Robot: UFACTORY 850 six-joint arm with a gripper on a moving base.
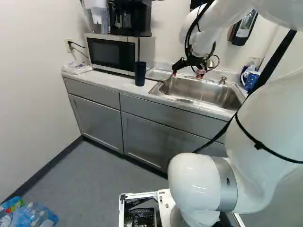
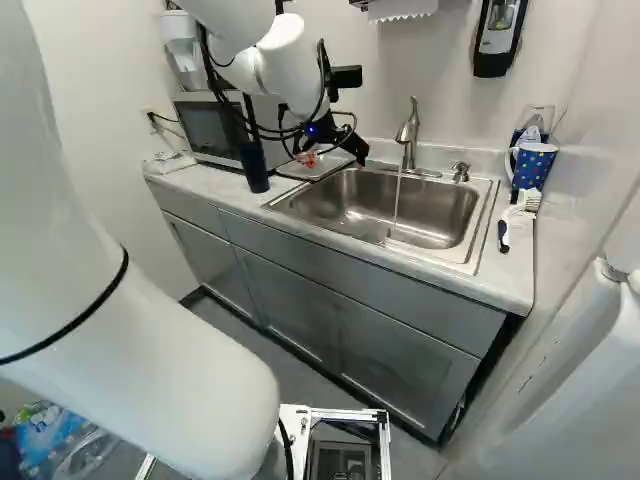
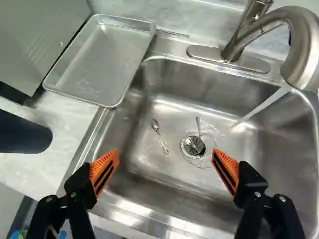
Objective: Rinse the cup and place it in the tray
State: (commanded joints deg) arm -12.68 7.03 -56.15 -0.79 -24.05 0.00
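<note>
The gripper (image 2: 334, 162) hangs above the near left part of the sink in the right base view. In the wrist view the gripper (image 3: 166, 160) stands wide open, with nothing between its orange pads and the basin below. A dark blue cup (image 1: 140, 74) stands upright on the counter beside the sink; in the wrist view the cup (image 3: 22, 133) is off to one side, apart from the fingers. The shallow metal tray (image 3: 102, 59) lies between microwave and sink, with no cup in it. Water (image 3: 266, 103) runs from the faucet (image 3: 299, 47) into the sink (image 2: 420, 215).
Two small spoons (image 3: 159, 135) (image 3: 199, 125) lie in the basin by the drain (image 3: 194, 145). The microwave (image 1: 113, 53) stands behind the cup. A blue dotted mug (image 2: 533, 165) and a brush (image 2: 515, 217) are at the counter's far right. A soap dispenser (image 2: 498, 40) hangs on the wall.
</note>
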